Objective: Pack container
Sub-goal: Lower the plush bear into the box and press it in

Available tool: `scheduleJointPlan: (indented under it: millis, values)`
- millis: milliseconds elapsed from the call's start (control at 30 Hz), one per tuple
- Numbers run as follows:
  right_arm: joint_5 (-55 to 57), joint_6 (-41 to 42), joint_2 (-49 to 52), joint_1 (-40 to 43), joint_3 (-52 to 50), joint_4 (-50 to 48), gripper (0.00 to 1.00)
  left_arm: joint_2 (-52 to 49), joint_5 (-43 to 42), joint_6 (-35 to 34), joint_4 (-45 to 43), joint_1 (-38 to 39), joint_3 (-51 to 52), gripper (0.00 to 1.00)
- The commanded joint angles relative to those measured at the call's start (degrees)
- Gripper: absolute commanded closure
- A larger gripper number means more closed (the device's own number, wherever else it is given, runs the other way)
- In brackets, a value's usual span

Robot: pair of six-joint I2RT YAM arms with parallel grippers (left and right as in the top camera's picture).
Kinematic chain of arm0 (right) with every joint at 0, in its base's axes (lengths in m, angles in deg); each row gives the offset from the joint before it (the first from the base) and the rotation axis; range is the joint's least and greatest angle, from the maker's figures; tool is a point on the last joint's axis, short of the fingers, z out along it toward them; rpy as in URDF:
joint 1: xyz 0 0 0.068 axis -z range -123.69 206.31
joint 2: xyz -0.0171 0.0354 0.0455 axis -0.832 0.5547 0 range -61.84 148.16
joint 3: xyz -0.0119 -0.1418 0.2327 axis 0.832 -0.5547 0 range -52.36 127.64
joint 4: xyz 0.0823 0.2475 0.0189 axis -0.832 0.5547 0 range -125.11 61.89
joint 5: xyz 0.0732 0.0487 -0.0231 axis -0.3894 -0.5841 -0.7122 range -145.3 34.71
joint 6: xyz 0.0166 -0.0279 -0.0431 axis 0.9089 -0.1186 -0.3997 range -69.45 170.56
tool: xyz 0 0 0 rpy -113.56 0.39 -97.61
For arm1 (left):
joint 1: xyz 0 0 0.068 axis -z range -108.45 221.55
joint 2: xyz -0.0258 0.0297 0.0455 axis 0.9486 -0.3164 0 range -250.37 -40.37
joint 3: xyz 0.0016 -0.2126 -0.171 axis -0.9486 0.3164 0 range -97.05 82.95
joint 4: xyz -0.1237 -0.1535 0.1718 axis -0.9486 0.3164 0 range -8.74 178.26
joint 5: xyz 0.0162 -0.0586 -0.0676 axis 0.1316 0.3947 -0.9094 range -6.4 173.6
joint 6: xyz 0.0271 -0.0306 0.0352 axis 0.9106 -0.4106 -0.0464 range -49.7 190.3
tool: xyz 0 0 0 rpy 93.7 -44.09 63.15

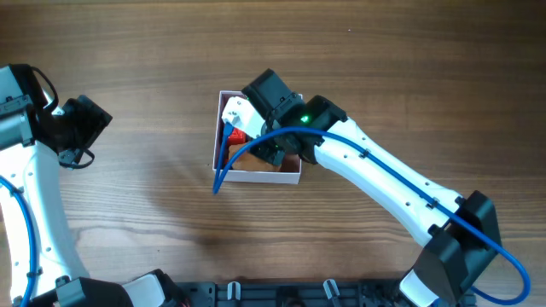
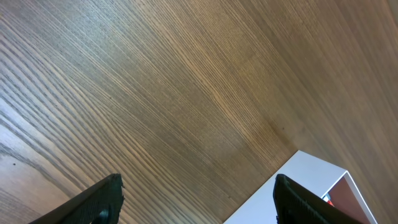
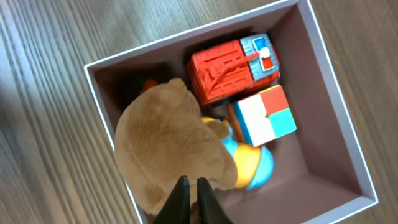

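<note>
The container [image 3: 348, 146] is a square white box with a dusty-pink inside, at the table's middle in the overhead view [image 1: 256, 176]. In it lie a tan plush toy [image 3: 165, 140], a red ridged toy [image 3: 224, 71], a colour-tiled cube [image 3: 264, 115] and a blue and orange toy [image 3: 255, 163]. My right gripper [image 3: 191, 182] is over the box's middle, its fingers nearly together on the plush's edge. My left gripper [image 2: 199, 186] is open and empty over bare wood, left of the box's white wall [image 2: 292, 183].
The wooden table [image 1: 153, 196] surrounds the box. The right arm [image 1: 384, 179] reaches in from the lower right and covers part of the box. The left arm [image 1: 34, 170] stands at the far left. A blue cable [image 1: 223, 170] hangs over the box's front left corner.
</note>
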Motion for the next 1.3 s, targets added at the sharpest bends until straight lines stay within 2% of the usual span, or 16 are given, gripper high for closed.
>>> scheduleJointPlan:
  millis: [0, 333, 400, 633, 800, 1033, 1167, 1267]
  values:
    - [-2.3, 0.6, 0.6, -0.6, -1.4, 0.5, 0.96, 0.2, -0.9, -0.1, -0.2, -0.3, 0.4, 0.22]
    - [-7.1, 0.3, 3.9, -0.6, -3.1, 0.1, 0.96, 0.2, -0.9, -0.1, -0.2, -0.3, 0.4, 0.22]
    - [-10.1, 0.4, 7.7, -0.6, -3.1, 0.1, 0.96, 0.2, -0.9, -0.1, -0.2, -0.3, 0.4, 0.22]
    - [-10.1, 3.5, 21.2, -0.7, -3.1, 1.2, 0.96, 0.2, -0.9, -0.1, 0.0, -0.3, 0.4, 0.22]
    - [-5.1, 4.6, 21.0, -0.7, -3.0, 0.4, 0.96, 0.2, -0.9, -0.1, 0.0, -0.3, 0.4, 0.22]
    - [-4.2, 4.4, 19.4, -0.7, -2.5, 0.7, 0.96, 0.2, -0.9, -0.1, 0.0, -0.3, 0.4, 0.22]
    - [-2.5, 0.8, 13.7, -0.7, -0.2, 3.7, 0.95, 0.2, -0.9, -0.1, 0.0, -0.3, 0.4, 0.22]
    - [-2.3, 0.5, 7.1, -0.7, 0.5, 4.5, 0.91, 0.1, -0.9, -0.1, 0.0, -0.3, 0.4, 0.22]
